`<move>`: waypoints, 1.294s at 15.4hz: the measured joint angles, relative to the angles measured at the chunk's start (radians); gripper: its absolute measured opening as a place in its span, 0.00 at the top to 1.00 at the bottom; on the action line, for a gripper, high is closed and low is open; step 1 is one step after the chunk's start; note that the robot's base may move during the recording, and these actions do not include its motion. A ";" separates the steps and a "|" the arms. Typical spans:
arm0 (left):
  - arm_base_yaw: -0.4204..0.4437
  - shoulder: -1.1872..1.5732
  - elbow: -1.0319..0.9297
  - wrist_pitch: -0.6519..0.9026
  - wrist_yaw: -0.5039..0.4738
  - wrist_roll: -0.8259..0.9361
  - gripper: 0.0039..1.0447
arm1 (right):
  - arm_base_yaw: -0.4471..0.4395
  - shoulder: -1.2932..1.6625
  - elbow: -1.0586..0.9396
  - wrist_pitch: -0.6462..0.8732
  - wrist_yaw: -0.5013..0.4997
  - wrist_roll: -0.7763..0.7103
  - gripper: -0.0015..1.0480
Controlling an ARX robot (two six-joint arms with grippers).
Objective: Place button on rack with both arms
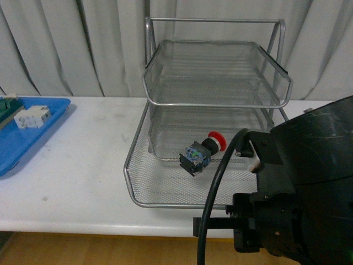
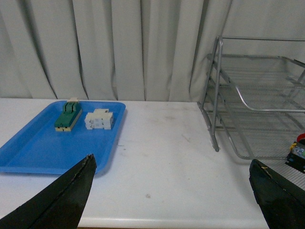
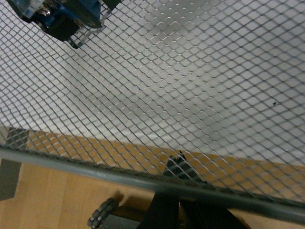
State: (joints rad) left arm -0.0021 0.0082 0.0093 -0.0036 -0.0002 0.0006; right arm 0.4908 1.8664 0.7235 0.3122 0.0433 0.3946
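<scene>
Front view: the button [image 1: 202, 152] lies on its side on the mesh floor of the middle tray of the rack [image 1: 212, 104], its red cap toward the back right.
Middle tray: juts forward past the tiers above and below it, close to the table's near edge.
In the way: the right arm [image 1: 300, 187], a black bulk with a thick looping cable, covers the rack's near right corner and stands just beside the button.
Right gripper: hidden behind that bulk; whether its fingers are spread or pressed together cannot be told.
Right wrist view: diamond mesh seen close up, the button's dark and blue body at one corner, a round tray rim and wooden floor beyond.
Left gripper [image 2: 171, 202]: two dark pointed fingertips [image 2: 66, 200] spread wide, nothing between them, above bare table [image 2: 162, 157].
Off to the left: a flat blue tray [image 2: 43, 152], well apart from the rack, holding a green component [image 2: 67, 117] and a white block [image 2: 98, 119] side by side.
Materials: silver tubular frame, fine wire mesh, glossy blue plastic, matte white tabletop with faint scuffs.
Backdrop: pale pleated curtain [image 1: 66, 49].
</scene>
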 joint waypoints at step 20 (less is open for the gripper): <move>0.000 0.000 0.000 0.000 0.000 0.000 0.06 | -0.098 0.117 0.211 0.164 0.056 -0.144 0.98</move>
State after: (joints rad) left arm -0.0021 0.0082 0.0093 -0.0036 -0.0002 0.0006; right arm 0.3923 1.9835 0.9348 0.4759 0.0994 0.2504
